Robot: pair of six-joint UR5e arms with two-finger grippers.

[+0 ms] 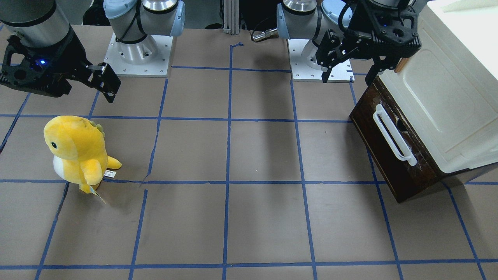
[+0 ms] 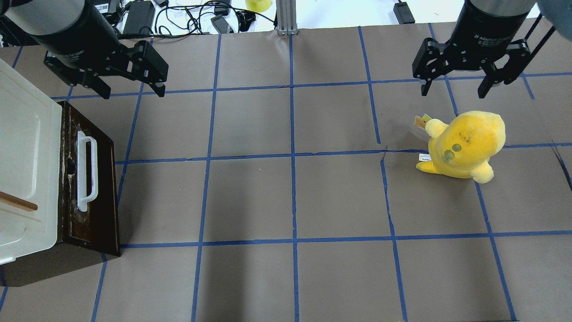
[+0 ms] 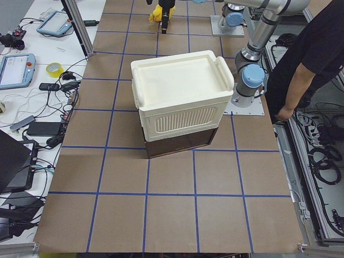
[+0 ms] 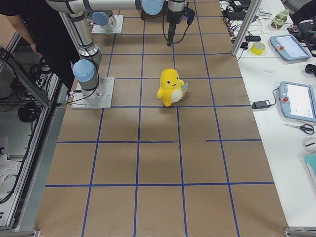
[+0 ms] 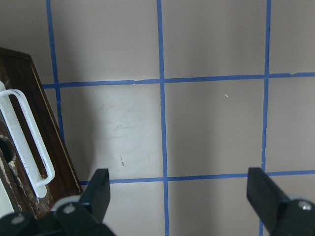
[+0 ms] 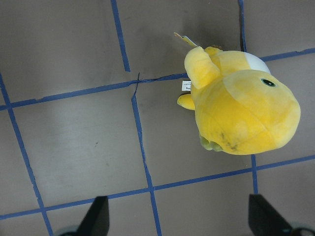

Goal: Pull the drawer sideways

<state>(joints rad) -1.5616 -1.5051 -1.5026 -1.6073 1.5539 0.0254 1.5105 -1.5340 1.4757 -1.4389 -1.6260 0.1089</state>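
Note:
The drawer (image 2: 105,188) has a worn dark-brown front and a long white bar handle (image 2: 85,174). It sits shut under a cream-white cabinet (image 2: 27,156) at the table's left end. It also shows in the front-facing view (image 1: 379,155) and in the left wrist view (image 5: 24,69). My left gripper (image 2: 132,91) is open and empty. It hovers just beyond the far end of the drawer front, apart from the handle (image 1: 393,132). My right gripper (image 2: 452,91) is open and empty, above the table at the far right.
A yellow plush toy (image 2: 464,143) stands just in front of the right gripper and takes up the upper right part of the right wrist view (image 6: 241,113). A small brown wooden handle (image 2: 18,203) sticks out of the cabinet door. A person (image 3: 317,59) stands beside the robot's base.

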